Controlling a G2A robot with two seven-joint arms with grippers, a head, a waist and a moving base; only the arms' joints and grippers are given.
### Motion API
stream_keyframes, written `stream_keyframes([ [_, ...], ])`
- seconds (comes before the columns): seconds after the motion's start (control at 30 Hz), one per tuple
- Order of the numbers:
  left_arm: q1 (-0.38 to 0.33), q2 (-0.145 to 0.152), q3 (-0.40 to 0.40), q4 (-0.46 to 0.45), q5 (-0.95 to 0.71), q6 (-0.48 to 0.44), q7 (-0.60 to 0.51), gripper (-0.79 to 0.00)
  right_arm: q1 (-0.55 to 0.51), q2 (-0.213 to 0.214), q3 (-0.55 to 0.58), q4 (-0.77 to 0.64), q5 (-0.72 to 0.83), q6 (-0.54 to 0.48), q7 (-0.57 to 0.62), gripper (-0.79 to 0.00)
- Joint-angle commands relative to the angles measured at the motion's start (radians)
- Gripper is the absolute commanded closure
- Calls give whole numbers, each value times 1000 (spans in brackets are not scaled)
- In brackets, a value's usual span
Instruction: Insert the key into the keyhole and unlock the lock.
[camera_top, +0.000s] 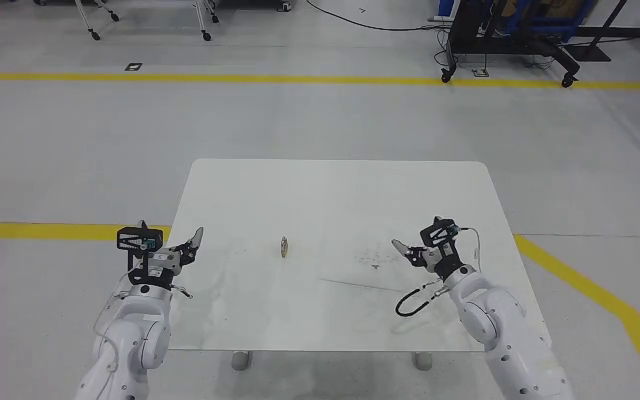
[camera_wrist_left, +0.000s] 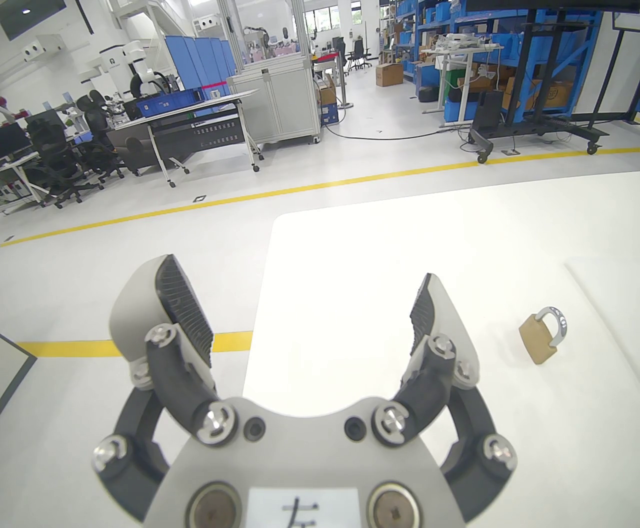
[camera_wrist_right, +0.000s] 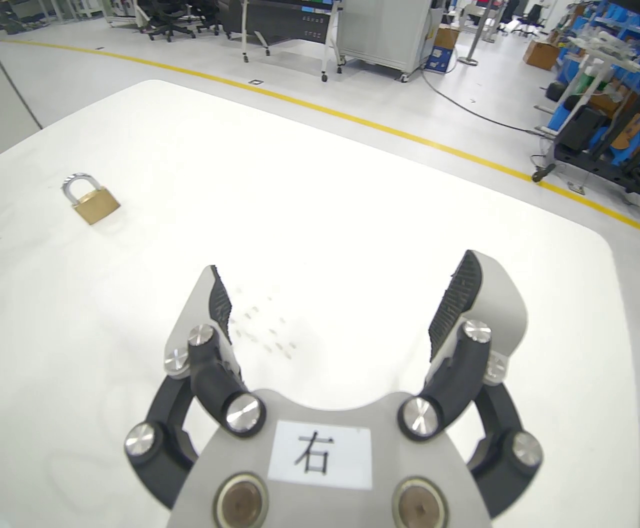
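Observation:
A small brass padlock with a silver shackle lies on the white table, near its middle. In the left wrist view the padlock lies well off to the side of my left gripper, which is open with nothing between its fingers. It hovers at the table's left edge. My right gripper is also open and holds nothing. It sits over the right part of the table, with the padlock some way from it. I cannot make out a key.
A patch of small scuff marks dots the table just ahead of my right gripper, also visible from above. Yellow floor lines run around the table. A wheeled black rack stands far behind.

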Motion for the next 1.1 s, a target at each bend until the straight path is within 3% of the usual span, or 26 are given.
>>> stream_keyframes([
  [0.0, 0, 0, 0, 0, 0, 0, 0, -785, 26, 1, -21, 31, -8, -81, 0, -785],
  [0.3, 0, 0, 0, 0, 0, 0, 0, -785, 177, 15, -83, 172, -94, -430, -22, -785],
  [0.57, 0, 0, 0, 0, 0, 0, 0, -785, 295, 26, -136, 307, -172, -659, -24, -785],
  [0.67, 0, 0, 0, 0, 0, 0, 0, -785, 343, 26, -166, 355, -202, -689, -2, -730],
  [0.73, 0, 0, 0, 0, 0, 0, 0, -785, 363, 25, -186, 368, -227, -700, -9, -576],
  [0.77, 0, 0, 0, 0, 0, 0, 0, -785, 369, 26, -194, 372, -243, -702, -14, -403],
  [1.07, 0, 0, 0, 0, 0, 0, 0, -785, 401, 29, -250, 408, -339, -684, -66, -126],
])
